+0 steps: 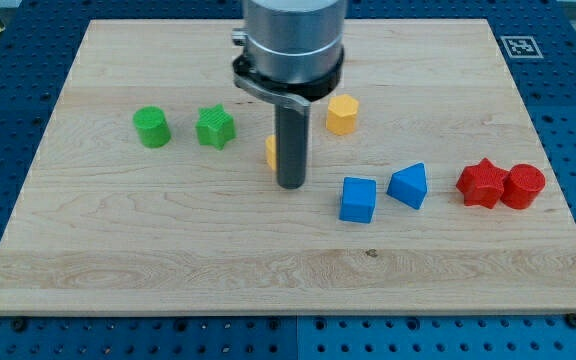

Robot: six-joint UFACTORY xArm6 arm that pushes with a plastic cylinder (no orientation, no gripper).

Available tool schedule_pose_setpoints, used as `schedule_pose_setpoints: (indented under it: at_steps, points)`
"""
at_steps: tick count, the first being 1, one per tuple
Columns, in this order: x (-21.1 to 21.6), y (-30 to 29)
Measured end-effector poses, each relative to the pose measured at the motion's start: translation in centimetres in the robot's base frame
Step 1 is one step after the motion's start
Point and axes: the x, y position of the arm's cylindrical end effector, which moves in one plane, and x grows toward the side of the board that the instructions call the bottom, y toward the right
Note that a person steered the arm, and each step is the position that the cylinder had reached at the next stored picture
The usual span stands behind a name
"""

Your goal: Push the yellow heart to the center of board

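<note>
A yellow block [269,151], mostly hidden behind my rod, sits just left of the board's middle; its shape cannot be made out from the sliver that shows. My tip [290,185] rests on the board right against this block, on its right and lower side. A second yellow block, a hexagon [341,114], stands up and to the right of the rod.
A green cylinder [151,127] and a green star [215,127] stand at the left. A blue cube [358,199] and a blue wedge [409,185] lie right of the tip. A red star [480,183] and a red cylinder [523,186] touch at the far right.
</note>
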Motion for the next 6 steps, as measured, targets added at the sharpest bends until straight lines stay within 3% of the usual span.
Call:
schedule_pose_setpoints:
  at_steps: [6]
  points:
    - [-1.6, 0.4]
